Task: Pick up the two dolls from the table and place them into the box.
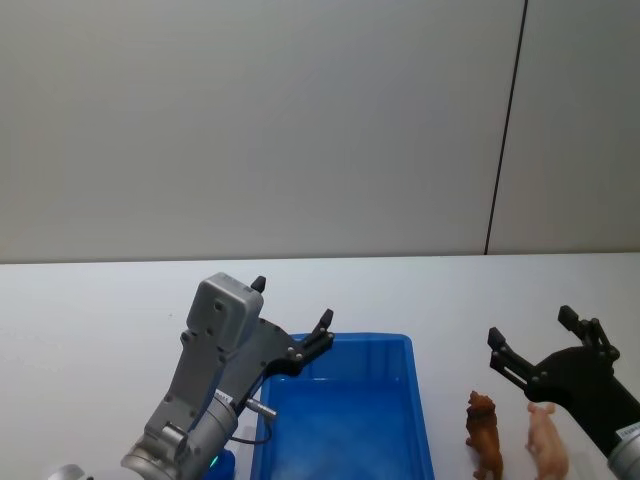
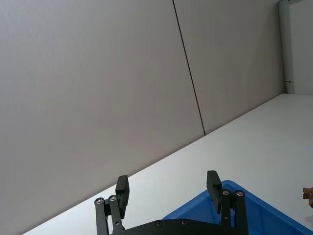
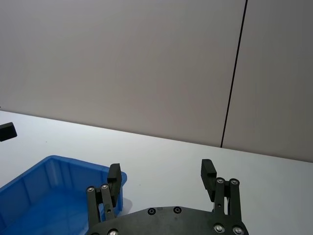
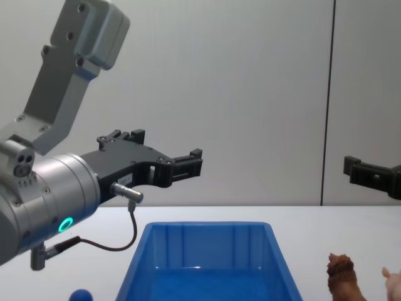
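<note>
Black left pincer (image 1: 292, 301), right pincer (image 1: 531, 325): agape

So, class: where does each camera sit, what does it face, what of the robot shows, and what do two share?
Head: high, looking down on table, box, brown doll, pink doll; left gripper and right gripper show.
Chest: lower, looking across the box; left arm large, right gripper at edge.
Left wrist: behind open left gripper, facing wall.
Right wrist: behind open right gripper, facing wall.
Shared: both wrists see the box.
</note>
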Robot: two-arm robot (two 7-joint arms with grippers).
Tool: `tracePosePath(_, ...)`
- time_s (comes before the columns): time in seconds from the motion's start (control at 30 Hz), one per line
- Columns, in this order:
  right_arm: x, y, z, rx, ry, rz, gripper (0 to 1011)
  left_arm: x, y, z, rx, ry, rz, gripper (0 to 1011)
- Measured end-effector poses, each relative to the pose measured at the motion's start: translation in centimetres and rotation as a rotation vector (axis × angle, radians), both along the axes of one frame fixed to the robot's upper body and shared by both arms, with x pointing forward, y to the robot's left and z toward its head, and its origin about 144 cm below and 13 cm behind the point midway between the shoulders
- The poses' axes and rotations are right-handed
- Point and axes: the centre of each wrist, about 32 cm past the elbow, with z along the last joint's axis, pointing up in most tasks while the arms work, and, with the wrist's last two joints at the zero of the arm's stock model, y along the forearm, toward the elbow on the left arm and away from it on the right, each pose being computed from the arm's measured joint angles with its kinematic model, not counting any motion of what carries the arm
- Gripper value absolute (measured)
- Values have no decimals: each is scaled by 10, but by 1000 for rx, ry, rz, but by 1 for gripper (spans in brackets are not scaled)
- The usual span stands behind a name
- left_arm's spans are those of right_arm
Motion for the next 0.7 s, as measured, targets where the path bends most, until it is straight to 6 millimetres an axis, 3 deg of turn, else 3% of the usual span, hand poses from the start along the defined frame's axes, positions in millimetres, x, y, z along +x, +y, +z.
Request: tracePosePath(0.7, 0, 0, 0, 0, 0, 0, 1001, 0, 0, 0, 0, 0, 0, 1001)
